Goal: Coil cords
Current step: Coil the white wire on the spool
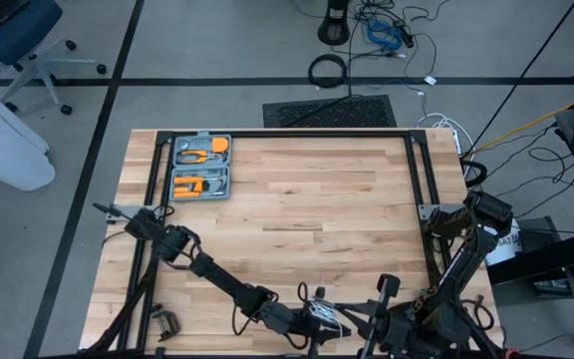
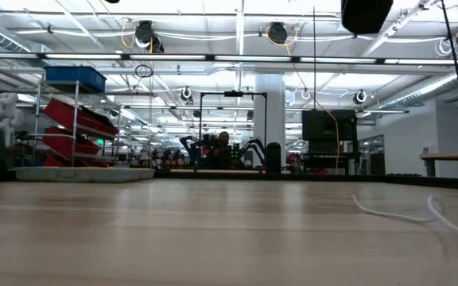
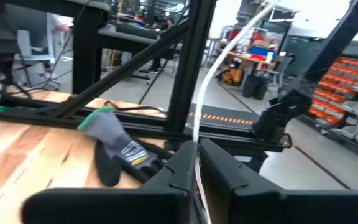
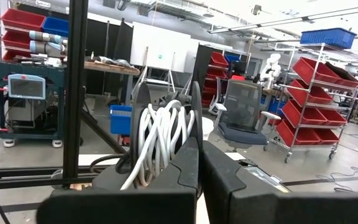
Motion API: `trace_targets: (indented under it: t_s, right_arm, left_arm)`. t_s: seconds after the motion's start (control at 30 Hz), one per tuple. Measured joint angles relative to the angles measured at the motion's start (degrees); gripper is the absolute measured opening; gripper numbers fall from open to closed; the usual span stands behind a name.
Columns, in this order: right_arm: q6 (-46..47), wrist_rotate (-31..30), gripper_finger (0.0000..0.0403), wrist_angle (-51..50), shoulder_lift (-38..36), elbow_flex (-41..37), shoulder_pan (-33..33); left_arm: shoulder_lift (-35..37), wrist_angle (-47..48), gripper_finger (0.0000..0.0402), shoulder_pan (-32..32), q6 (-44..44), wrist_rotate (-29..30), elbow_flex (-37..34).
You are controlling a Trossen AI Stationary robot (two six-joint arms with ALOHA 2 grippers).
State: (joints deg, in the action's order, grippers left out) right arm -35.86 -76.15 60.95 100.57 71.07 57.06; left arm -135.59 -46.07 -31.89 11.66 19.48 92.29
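Note:
The white cord is partly wound into a coil (image 4: 163, 134), which stands between the fingertips of my right gripper (image 4: 197, 163). That gripper is shut on it near the table's front edge (image 1: 355, 321). One strand (image 3: 211, 74) runs up and away from my left gripper (image 3: 196, 167), which is shut on it just in front of the coil (image 1: 307, 317). In the high view the coil (image 1: 324, 315) shows between the two grippers. A loose stretch of cord (image 2: 404, 213) lies on the table at the right of the low view. My left gripper pinches a single strand of the white cord (image 3: 196, 149) between its two fingers, pointing about level. The strand leaves the fingertips and rises in a long smooth curve, clear of the table. My right gripper pinches the coil's bundled loops (image 4: 178, 146) between its two fingers, several strands together, pointing about level. The loops stand upright beyond the fingertips. The fingers hide the coil's lower end.
A grey tool case (image 1: 200, 167) with orange tools lies at the table's far left. A grey glove with a green cuff (image 3: 114, 146) rests on the table by the black frame bars (image 3: 185, 81). A metal clamp (image 1: 164, 321) sits at the front left.

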Motion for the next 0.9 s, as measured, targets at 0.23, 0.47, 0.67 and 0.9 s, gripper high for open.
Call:
trace_targets:
  t_s: [0.23, 0.47, 0.67, 0.9]
  right_arm:
    - [0.44, -0.01, 0.0000, -0.03, 0.00, 0.00, -0.09]
    - [0.42, -0.03, 0.0000, -0.02, 0.00, 0.00, -0.11]
    - [0.26, -0.03, 0.0000, -0.02, 0.00, 0.00, -0.11]
    - [0.26, -0.03, 0.0000, -0.02, 0.00, 0.00, -0.31]
  left_arm:
    - [0.00, -0.82, 0.0109, -0.12, 0.02, -0.75, 0.00]
    - [0.00, -1.63, 0.0123, -0.12, 0.05, 1.91, 0.00]
    - [0.00, -1.56, 0.0123, 0.28, 0.07, 3.57, 0.00]
    - [0.00, -1.44, 0.0123, 0.68, 0.04, 3.41, 0.00]
